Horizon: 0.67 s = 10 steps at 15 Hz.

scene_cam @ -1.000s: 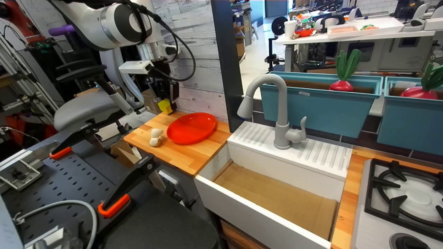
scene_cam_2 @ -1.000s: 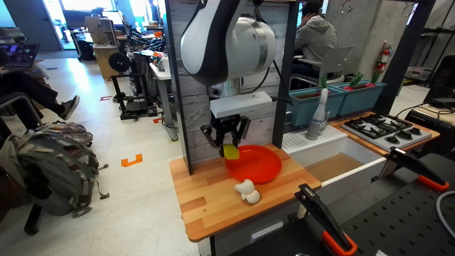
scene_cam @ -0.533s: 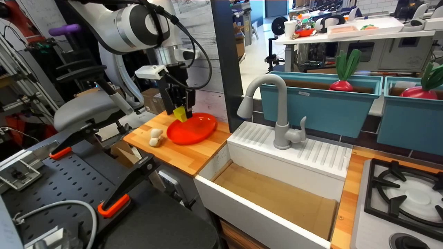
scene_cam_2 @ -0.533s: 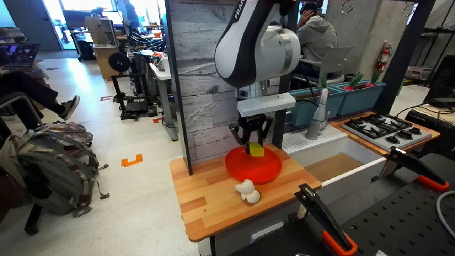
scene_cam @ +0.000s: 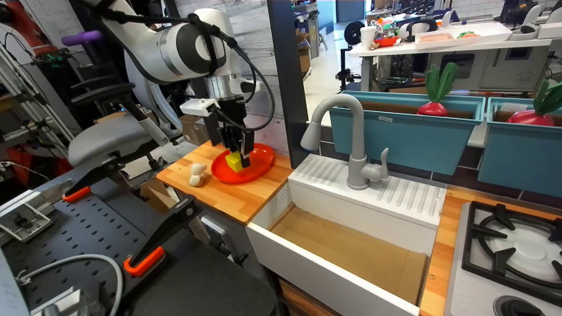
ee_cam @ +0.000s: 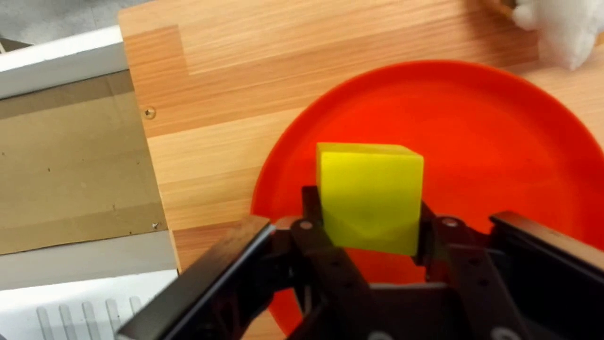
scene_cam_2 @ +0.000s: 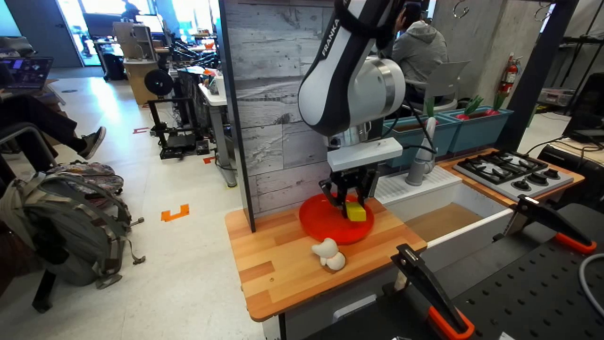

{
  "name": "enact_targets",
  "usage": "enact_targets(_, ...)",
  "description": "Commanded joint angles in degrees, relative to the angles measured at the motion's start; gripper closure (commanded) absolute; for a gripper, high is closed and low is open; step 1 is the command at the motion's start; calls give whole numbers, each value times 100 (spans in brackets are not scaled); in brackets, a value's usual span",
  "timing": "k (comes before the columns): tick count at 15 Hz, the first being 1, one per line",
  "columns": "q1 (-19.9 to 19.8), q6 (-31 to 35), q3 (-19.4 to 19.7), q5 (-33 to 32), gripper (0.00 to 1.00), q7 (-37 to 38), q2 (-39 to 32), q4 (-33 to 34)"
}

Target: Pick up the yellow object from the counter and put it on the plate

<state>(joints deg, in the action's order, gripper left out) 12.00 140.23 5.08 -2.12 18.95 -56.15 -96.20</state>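
Over the red plate the gripper clasps the yellow cube by opposite sides, where I'd hold something light-looking and probably stiff.

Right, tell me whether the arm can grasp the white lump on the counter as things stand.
No: the tool holds the yellow block. Otherwise the way looks free, as the white lump sits beside the red plate with nothing over it.

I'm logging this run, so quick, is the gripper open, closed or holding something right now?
Gripper: closed on the yellow block, holding it by two opposite sides.
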Motion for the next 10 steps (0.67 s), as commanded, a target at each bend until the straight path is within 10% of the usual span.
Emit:
enact_targets(1, 16, -276, 3, 11, 83, 95, -253, 385)
enact_targets(6, 21, -440, -12, 23, 83, 120, -484, 725)
enact_targets(8, 47, -472, 1, 7, 33, 148, -530, 809)
enact_targets(10, 63, -474, 4, 2, 26, 177, -548, 840)
